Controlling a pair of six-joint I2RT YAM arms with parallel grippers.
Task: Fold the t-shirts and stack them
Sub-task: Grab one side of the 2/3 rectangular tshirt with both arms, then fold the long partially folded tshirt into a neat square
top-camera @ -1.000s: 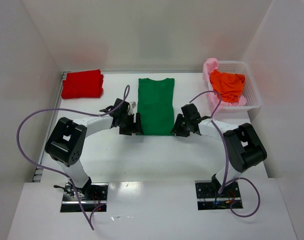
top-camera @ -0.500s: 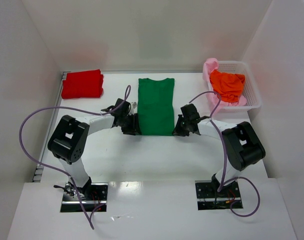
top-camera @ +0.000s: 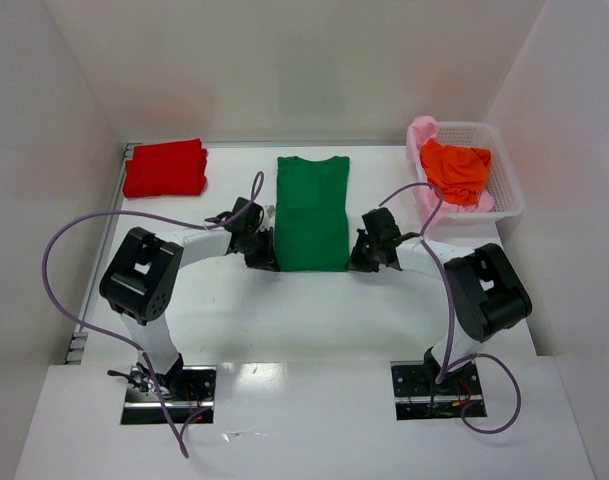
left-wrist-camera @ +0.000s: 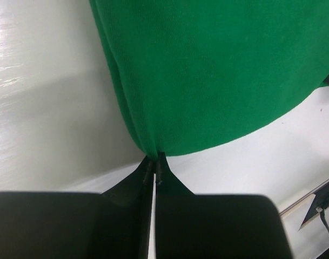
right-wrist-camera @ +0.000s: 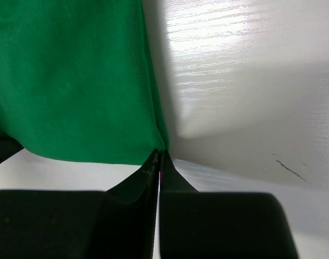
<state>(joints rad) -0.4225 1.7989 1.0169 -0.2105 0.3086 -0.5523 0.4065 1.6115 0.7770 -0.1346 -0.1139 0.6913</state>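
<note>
So the green shirt (top-camera: 312,212) is lying flat in the middle of the table (top-camera: 284,310), folded in lengthwise so it's a long narrow strip, collar end toward the far edge and hem toward the near edge. Both arms are down at the hem end. The left tool (top-camera: 264,252) is at the shirt's near left corner, and in the left wrist view its fingers are clenched tight together with the tip of that corner pinched between them, the cloth bunching into a little point right where it goes in. Same deal on the other side: the right tool (top-camera: 360,252) has the near right corner, fingers squeezed closed on the folded edge, and you can see the doubled layers of cloth running up from the pinch. Rest of the shirt looks pretty smooth, just resting on the table. The red shirt (top-camera: 165,168) is already folded into a neat block over in the far left corner, well apart from everything else. The basket (top-camera: 504,185) sits in the far right corner with the orange shirt (top-camera: 456,170) crumpled in it on top of the pink shirt (top-camera: 421,135), and some of the pink one spills over the basket's far left rim.
</note>
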